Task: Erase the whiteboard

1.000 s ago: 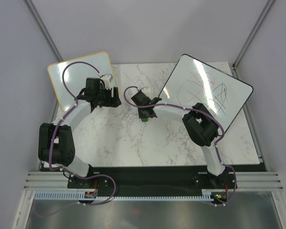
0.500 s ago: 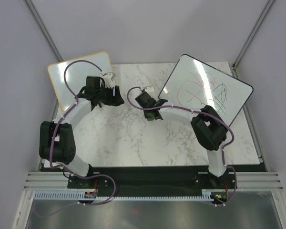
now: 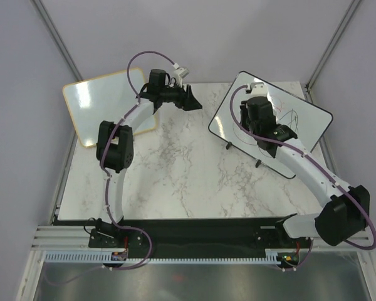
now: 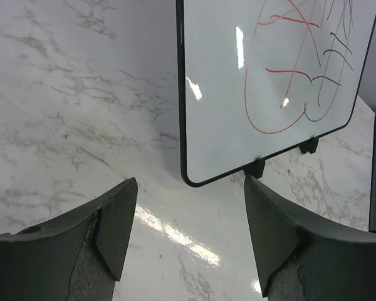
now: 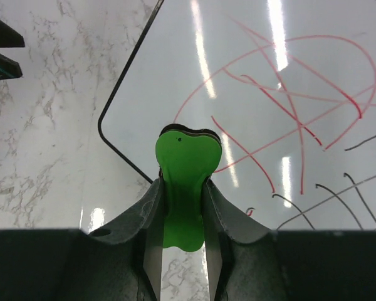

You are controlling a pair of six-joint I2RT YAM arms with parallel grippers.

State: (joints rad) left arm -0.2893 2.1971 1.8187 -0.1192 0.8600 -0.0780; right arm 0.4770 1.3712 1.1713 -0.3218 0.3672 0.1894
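the whiteboard stands tilted at the far right corner of the table; the right gripper, clamped on a green eraser, hangs over it. hard wiping may tip or slide the unbraced board: the left gripper stands wide, empty.

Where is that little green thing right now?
The green eraser is pinched in the jaws of the right gripper, held over the scribbled whiteboard, at the far right of the table in the overhead view.
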